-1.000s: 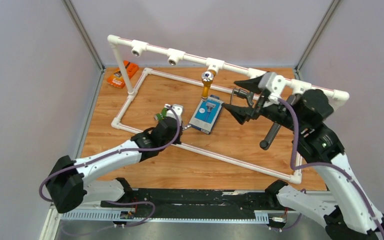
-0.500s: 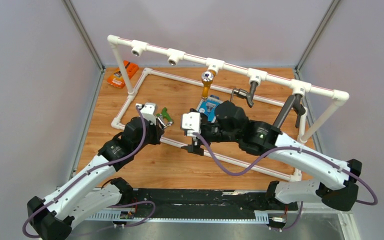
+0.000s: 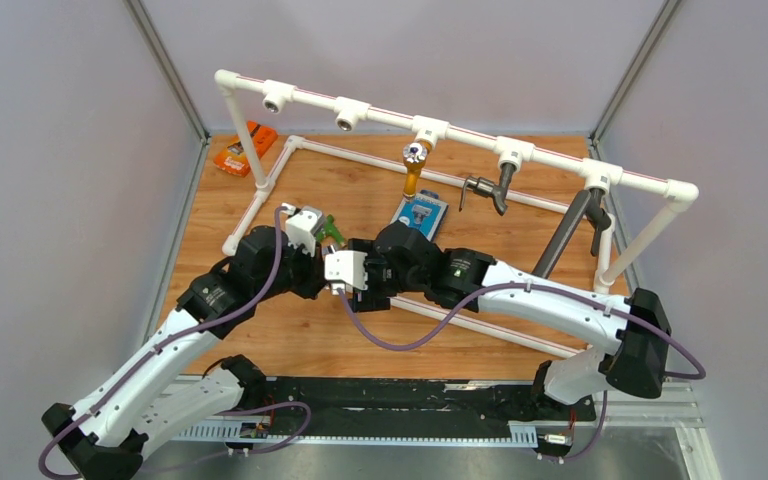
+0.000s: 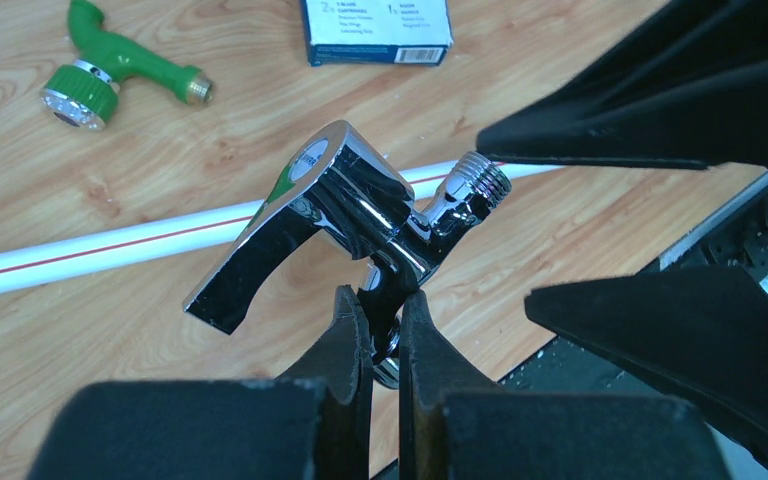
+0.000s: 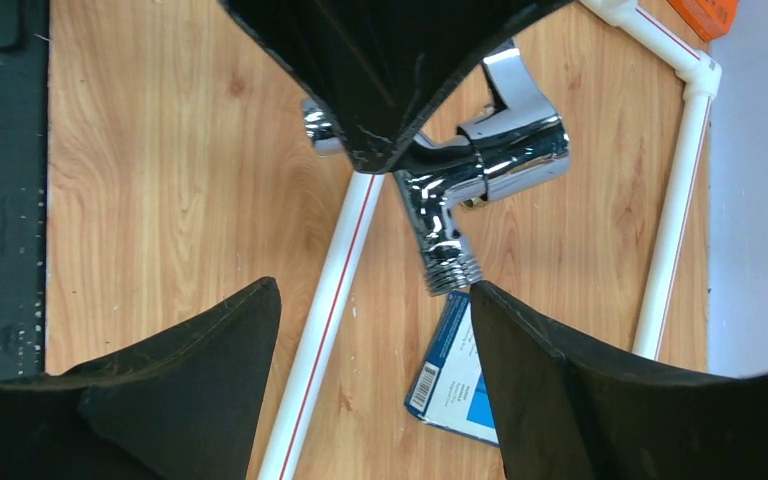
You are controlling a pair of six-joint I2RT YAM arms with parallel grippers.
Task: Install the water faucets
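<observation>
My left gripper (image 4: 382,300) is shut on the spout of the chrome water faucet (image 4: 360,210) and holds it above the table. The faucet's threaded end (image 4: 480,185) points between the two black fingers (image 4: 660,90) of my right gripper (image 5: 375,288), which stands open around it. In the right wrist view the thread (image 5: 450,270) sits just at one fingertip (image 5: 520,330), and I cannot tell if they touch. The green plastic faucet (image 4: 110,75) lies on the wood beside the left wrist (image 3: 332,228).
The white pipe frame's top bar (image 3: 460,135) carries a brass tap (image 3: 415,165) and two dark taps (image 3: 490,190), with two bare sockets (image 3: 276,98) at its left. Its floor pipe (image 5: 330,290) runs under the grippers. A blue-and-white box (image 3: 420,212) and an orange pack (image 3: 245,148) lie on the table.
My right arm has swung from the dark tap on the back rail down and left to the middle, its open jaws now around the faucet's thread. The left gripper moved slightly left.
</observation>
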